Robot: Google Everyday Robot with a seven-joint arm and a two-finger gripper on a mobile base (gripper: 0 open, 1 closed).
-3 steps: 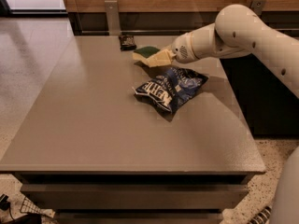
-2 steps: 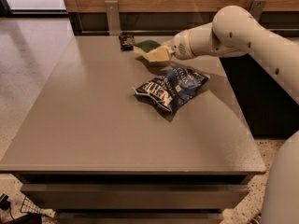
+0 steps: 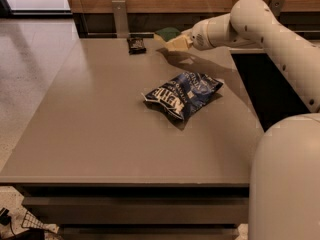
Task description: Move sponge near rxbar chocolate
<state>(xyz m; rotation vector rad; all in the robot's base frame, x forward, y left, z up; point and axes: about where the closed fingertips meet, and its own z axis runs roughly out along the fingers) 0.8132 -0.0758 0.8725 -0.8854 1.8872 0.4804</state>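
pinching sponge (image 3: pixel 168 34) | gripper (image 3: pixel 180 42) aloft at far edge of table (image 3: pixel 100 134) | rxbar chocolate (image 3: pixel 136 45) near, not touching

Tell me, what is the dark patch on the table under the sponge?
In the camera view it is a shadow: the pincer holds the sponge above the table, blocking the light. The floor at left shows bright glare.
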